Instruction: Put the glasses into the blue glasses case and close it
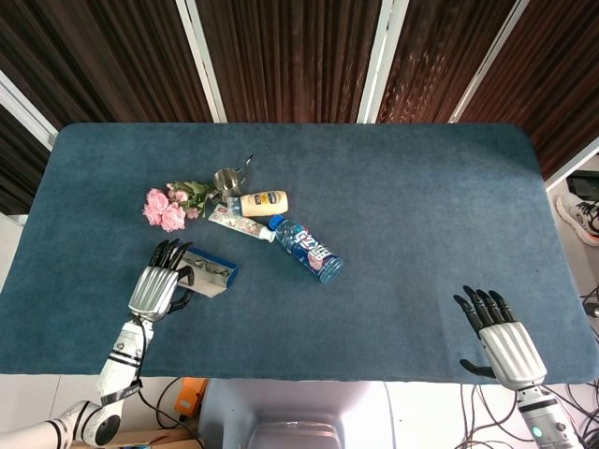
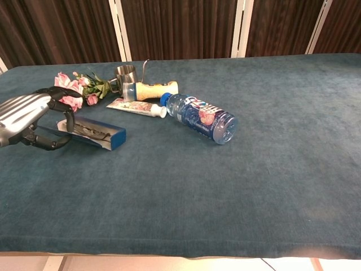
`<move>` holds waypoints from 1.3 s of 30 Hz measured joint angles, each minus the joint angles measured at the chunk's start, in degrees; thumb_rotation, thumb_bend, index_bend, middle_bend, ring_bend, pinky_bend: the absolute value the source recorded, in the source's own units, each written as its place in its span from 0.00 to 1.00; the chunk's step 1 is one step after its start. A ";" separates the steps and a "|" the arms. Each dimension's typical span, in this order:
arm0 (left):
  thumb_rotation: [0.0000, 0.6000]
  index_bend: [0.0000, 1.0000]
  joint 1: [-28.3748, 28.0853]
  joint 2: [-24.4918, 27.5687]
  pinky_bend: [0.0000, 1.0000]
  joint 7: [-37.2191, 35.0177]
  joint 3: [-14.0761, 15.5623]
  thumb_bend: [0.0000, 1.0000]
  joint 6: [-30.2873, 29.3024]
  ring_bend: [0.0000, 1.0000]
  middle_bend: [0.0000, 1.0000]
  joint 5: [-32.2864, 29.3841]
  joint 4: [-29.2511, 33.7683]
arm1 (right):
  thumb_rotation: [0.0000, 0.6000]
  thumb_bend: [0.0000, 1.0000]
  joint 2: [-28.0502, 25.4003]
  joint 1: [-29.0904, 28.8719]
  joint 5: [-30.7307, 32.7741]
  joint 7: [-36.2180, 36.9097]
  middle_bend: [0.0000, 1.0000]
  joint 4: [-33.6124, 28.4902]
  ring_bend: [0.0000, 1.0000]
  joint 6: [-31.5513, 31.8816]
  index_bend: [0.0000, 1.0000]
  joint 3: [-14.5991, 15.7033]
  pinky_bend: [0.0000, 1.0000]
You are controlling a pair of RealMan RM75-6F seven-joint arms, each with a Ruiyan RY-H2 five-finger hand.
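Near the table's left front edge, the left hand point(image 1: 157, 288) curls around the open blue glasses case point(image 2: 90, 132) (glasses point(image 2: 93, 131) seemingly inside), so closing the lid comes next.

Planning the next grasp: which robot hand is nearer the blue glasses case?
Left. The left robot hand is right at the blue glasses case, fingers curled at its near end. The right robot hand sits far across the table, near the front right edge.
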State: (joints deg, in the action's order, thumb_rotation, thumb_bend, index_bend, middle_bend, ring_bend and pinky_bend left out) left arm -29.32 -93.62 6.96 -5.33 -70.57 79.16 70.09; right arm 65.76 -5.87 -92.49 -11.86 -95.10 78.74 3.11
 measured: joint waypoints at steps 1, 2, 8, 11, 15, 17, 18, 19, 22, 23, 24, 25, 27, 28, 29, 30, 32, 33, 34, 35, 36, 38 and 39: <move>1.00 0.67 -0.16 0.08 0.04 0.81 -0.19 0.53 0.78 0.00 0.09 -0.64 0.09 | 1.00 0.22 0.00 -0.02 0.03 0.01 0.00 0.01 0.00 -0.06 0.00 0.00 0.00; 1.00 0.66 -0.43 0.17 0.04 1.99 -0.56 0.53 1.98 0.00 0.09 -1.75 0.24 | 1.00 0.22 -0.01 -0.06 0.03 0.07 0.00 0.02 0.00 -0.13 0.00 0.01 0.00; 1.00 0.66 -2.16 0.05 0.04 6.18 -3.40 0.53 6.01 0.00 0.09 -6.52 0.49 | 1.00 0.22 -0.19 -0.18 0.19 0.70 0.00 0.02 0.00 -0.15 0.00 -0.14 0.00; 1.00 0.66 -2.63 0.07 0.04 7.18 -3.89 0.55 6.58 0.00 0.09 -7.18 0.80 | 1.00 0.22 -0.15 -0.24 0.27 0.57 0.00 0.05 0.00 -0.29 0.00 -0.14 0.00; 1.00 0.67 -3.33 0.44 0.04 9.64 -4.59 0.57 7.83 0.00 0.09 -8.87 2.00 | 1.00 0.22 -0.04 -0.31 0.34 0.20 0.00 0.05 0.00 -0.53 0.00 -0.07 0.00; 1.00 0.67 -3.81 0.70 0.04 10.83 -5.15 0.57 8.42 0.00 0.09 -9.79 3.08 | 1.00 0.22 -0.03 -0.31 0.36 0.18 0.00 0.05 0.00 -0.52 0.00 -0.08 0.00; 1.00 0.67 -3.94 0.79 0.04 11.09 -5.31 0.57 8.56 0.00 0.10 -10.00 3.32 | 1.00 0.22 -0.03 -0.31 0.37 0.17 0.00 0.05 0.00 -0.51 0.00 -0.09 0.00; 1.00 0.67 -4.05 0.84 0.04 11.33 -5.42 0.57 8.59 0.00 0.10 -10.10 3.52 | 1.00 0.22 -0.02 -0.31 0.39 0.17 0.00 0.04 0.00 -0.51 0.00 -0.10 0.00; 1.00 0.67 -4.94 0.83 0.04 12.73 -6.30 0.57 8.96 0.00 0.10 -10.89 4.11 | 1.00 0.22 -0.09 -0.33 0.46 0.47 0.00 -0.05 0.00 -0.49 0.00 -0.14 0.00; 1.00 0.67 -5.40 0.73 0.04 13.54 -6.80 0.57 9.29 0.00 0.10 -11.70 4.16 | 1.00 0.22 -0.17 -0.34 0.43 0.65 0.00 -0.07 0.00 -0.48 0.00 -0.13 0.00; 1.00 0.67 -5.77 0.63 0.04 14.24 -7.21 0.57 9.50 0.00 0.10 -12.39 4.15 | 1.00 0.22 -0.24 -0.35 0.43 0.78 0.00 -0.09 0.00 -0.47 0.00 -0.12 0.00; 1.00 0.67 -6.14 0.49 0.04 15.02 -7.63 0.57 9.65 0.00 0.10 -13.08 4.04 | 1.00 0.22 -0.30 -0.35 0.43 0.92 0.00 -0.12 0.00 -0.45 0.00 -0.13 0.00; 1.00 0.67 -7.00 0.06 0.04 16.79 -8.63 0.57 9.97 0.00 0.10 -14.84 3.49 | 1.00 0.22 -0.45 -0.35 0.44 1.28 0.00 -0.14 0.00 -0.34 0.00 -0.19 0.00; 1.00 0.67 -7.32 -0.08 0.04 17.25 -9.01 0.57 10.19 0.00 0.10 -15.62 3.28 | 1.00 0.22 -0.51 -0.35 0.46 1.43 0.00 -0.15 0.00 -0.29 0.00 -0.21 0.00; 1.00 0.67 -7.68 -0.20 0.04 17.61 -9.46 0.57 10.59 0.00 0.10 -16.67 3.08 | 1.00 0.22 -0.58 -0.35 0.53 1.60 0.00 -0.14 0.00 -0.24 0.00 -0.27 0.00; 1.00 0.66 -7.94 -0.25 0.05 17.86 -9.75 0.57 10.96 0.00 0.10 -17.46 2.95 | 1.00 0.22 -0.60 -0.36 0.63 1.63 0.00 -0.11 0.00 -0.23 0.00 -0.33 0.00; 1.00 0.66 -8.54 -0.31 0.05 18.45 -10.32 0.57 11.90 0.00 0.10 -19.26 2.60 | 1.00 0.22 -0.61 -0.40 0.91 1.49 0.00 -0.07 0.00 -0.39 0.00 -0.41 0.00; 1.00 0.66 -8.80 -0.35 0.05 18.67 -10.53 0.57 12.28 0.00 0.10 -19.97 2.39 | 1.00 0.22 -0.61 -0.43 0.97 1.40 0.00 -0.08 0.00 -0.49 0.00 -0.41 0.00; 1.00 0.66 -9.06 -0.40 0.05 18.85 -10.72 0.57 12.65 0.00 0.10 -20.60 2.11 | 1.00 0.22 -0.62 -0.44 0.99 1.34 0.00 -0.12 0.00 -0.51 0.00 -0.41 0.00; 1.00 0.66 -9.40 -0.51 0.05 18.98 -10.94 0.57 13.11 0.00 0.10 -21.34 1.66 | 1.00 0.22 -0.61 -0.42 0.95 1.31 0.00 -0.16 0.00 -0.45 0.00 -0.40 0.00; 1.00 0.66 -9.64 -0.62 0.05 19.00 -11.08 0.56 13.42 0.00 0.10 -21.80 1.29 | 1.00 0.22 -0.61 -0.38 0.92 1.32 0.00 -0.18 0.00 -0.36 0.00 -0.39 0.00; 1.00 0.66 -10.11 -0.94 0.05 18.90 -11.31 0.56 13.97 0.00 0.10 -22.60 0.46 | 1.00 0.22 -0.64 -0.30 0.87 1.46 0.00 -0.22 0.00 -0.15 0.00 -0.39 0.00; 1.00 0.66 -10.28 -1.09 0.05 18.84 -11.39 0.56 14.11 0.00 0.10 -22.85 0.11 | 1.00 0.22 -0.65 -0.28 0.90 1.51 0.00 -0.22 0.00 -0.10 0.00 -0.41 0.00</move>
State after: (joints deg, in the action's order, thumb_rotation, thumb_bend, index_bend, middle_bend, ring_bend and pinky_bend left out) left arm -39.60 -94.71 25.80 -16.72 -56.47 56.31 70.20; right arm 65.11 -6.15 -91.59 -10.34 -95.32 78.64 2.70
